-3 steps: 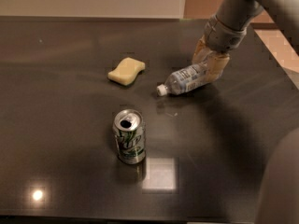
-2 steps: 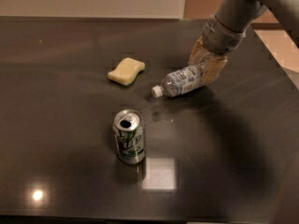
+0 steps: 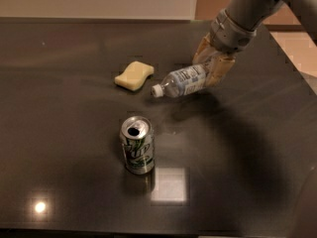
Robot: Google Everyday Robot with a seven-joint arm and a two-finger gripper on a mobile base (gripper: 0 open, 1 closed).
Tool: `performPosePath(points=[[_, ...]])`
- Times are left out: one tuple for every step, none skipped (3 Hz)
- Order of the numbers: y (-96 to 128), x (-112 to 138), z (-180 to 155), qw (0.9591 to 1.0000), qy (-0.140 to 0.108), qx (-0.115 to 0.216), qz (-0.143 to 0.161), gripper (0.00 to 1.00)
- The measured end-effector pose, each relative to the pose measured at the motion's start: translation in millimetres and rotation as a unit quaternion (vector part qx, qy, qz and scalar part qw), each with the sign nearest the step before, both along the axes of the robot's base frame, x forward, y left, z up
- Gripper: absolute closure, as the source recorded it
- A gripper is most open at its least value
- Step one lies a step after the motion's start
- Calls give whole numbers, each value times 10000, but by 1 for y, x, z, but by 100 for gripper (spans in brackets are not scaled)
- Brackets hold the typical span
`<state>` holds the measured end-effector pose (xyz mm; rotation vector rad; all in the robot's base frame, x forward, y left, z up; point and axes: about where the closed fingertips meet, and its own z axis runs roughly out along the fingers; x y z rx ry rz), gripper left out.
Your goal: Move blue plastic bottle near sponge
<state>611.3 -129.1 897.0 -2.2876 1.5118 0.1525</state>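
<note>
Gripper [image 3: 205, 72] angled down-left, clamped on its load.
Grey arm [image 3: 255, 4] runs off up and right of the gripper, with the ribbed wrist [image 3: 229, 31] just above it. Tan fingers [image 3: 218, 69] pinch the base end of the blue plastic bottle [image 3: 184, 81], one on each side.

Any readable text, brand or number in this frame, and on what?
Bottle label, held at its base by the gripper: dark print, too blurred to read.
Can: green logo, not legible.
No other text.
</note>
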Motion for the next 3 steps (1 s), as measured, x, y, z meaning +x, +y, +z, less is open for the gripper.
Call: performPosePath(points=[[15, 3, 6, 9995, -144, 225, 174, 100], [28, 10, 6, 9982, -309, 380, 350, 100], [37, 20, 2, 9974, -487, 382, 377, 100]])
